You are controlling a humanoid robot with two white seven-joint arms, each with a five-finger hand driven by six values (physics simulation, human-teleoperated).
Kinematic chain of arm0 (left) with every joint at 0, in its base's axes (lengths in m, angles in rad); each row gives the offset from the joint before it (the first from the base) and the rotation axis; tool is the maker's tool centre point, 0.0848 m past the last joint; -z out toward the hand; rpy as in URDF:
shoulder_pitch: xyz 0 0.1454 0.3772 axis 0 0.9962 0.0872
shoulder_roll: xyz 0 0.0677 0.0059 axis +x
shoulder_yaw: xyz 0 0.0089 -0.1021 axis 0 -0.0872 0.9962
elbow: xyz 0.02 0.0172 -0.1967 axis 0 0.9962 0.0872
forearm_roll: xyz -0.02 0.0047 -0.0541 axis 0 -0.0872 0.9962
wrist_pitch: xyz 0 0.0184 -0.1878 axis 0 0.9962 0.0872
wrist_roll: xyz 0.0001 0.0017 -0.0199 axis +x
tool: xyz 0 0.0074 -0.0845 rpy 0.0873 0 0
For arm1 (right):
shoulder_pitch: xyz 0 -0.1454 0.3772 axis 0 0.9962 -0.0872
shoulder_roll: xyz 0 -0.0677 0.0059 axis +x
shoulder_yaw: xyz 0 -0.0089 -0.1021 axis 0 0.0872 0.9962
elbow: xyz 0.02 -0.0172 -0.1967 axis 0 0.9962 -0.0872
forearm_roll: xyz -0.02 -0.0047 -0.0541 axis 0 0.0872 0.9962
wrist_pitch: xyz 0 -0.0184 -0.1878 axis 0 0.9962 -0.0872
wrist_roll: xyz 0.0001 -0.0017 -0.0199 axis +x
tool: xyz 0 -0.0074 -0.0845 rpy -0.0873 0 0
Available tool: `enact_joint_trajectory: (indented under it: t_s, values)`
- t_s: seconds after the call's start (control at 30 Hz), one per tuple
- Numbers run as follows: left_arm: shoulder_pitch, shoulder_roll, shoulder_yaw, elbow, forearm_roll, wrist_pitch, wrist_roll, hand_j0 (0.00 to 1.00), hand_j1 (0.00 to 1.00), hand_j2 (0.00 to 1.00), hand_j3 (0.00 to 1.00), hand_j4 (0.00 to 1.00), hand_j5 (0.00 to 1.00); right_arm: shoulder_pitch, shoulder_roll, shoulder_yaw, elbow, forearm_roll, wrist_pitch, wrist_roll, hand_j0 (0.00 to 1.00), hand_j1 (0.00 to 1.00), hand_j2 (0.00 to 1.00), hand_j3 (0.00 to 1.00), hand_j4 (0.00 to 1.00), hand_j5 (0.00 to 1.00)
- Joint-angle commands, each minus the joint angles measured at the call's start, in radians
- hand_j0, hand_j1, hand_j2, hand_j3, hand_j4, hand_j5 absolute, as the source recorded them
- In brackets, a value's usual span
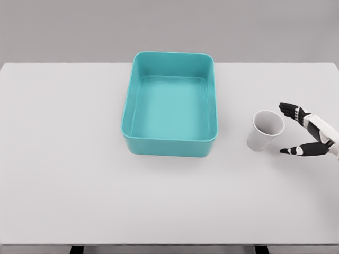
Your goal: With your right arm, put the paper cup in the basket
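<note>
Paper cup [265, 130] between basket [170, 144], robot hand [307, 132].

A bare simulated test scene: plain white table [79, 159] against a featureless grey wall [169, 26].

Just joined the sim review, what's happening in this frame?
The right hand comes in from the right edge with fingers spread, just beside the white paper cup but not gripping it. The cup stands on the white table, upright, its mouth facing up, right of the teal basket, which holds nothing. The left arm is out of view.
</note>
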Motion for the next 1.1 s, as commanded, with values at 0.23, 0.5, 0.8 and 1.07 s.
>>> enact_joint_trajectory:
  t_s: [0.23, 0.5, 0.8, 1.07]
  values:
    - [0.0, 0.0, 0.0, 0.0, 0.0, 0.0, 0.0, 1.0, 1.0, 1.0, 1.0, 1.0, 1.0, 0.008, 0.034, -0.001, -0.013, -0.006, 0.001, -0.012, 1.0, 1.0, 1.0, 1.0, 1.0, 1.0]
    - [0.0, 0.0, 0.0, 0.0, 0.0, 0.0, 0.0, 1.0, 1.0, 1.0, 1.0, 1.0, 1.0, 0.006, 0.05, -0.001, -0.016, -0.006, 0.001, -0.014, 1.0, 1.0, 1.0, 1.0, 1.0, 1.0]
    - [0.0, 0.0, 0.0, 0.0, 0.0, 0.0, 0.0, 1.0, 1.0, 1.0, 1.0, 1.0, 1.0, -0.003, 0.062, -0.001, -0.021, -0.006, 0.001, -0.014, 1.0, 1.0, 1.0, 1.0, 1.0, 1.0]
    - [0.0, 0.0, 0.0, 0.0, 0.0, 0.0, -0.002, 1.0, 1.0, 1.0, 1.0, 1.0, 1.0, -0.003, 0.062, -0.001, -0.033, -0.008, 0.001, -0.014, 1.0, 1.0, 1.0, 1.0, 1.0, 1.0]
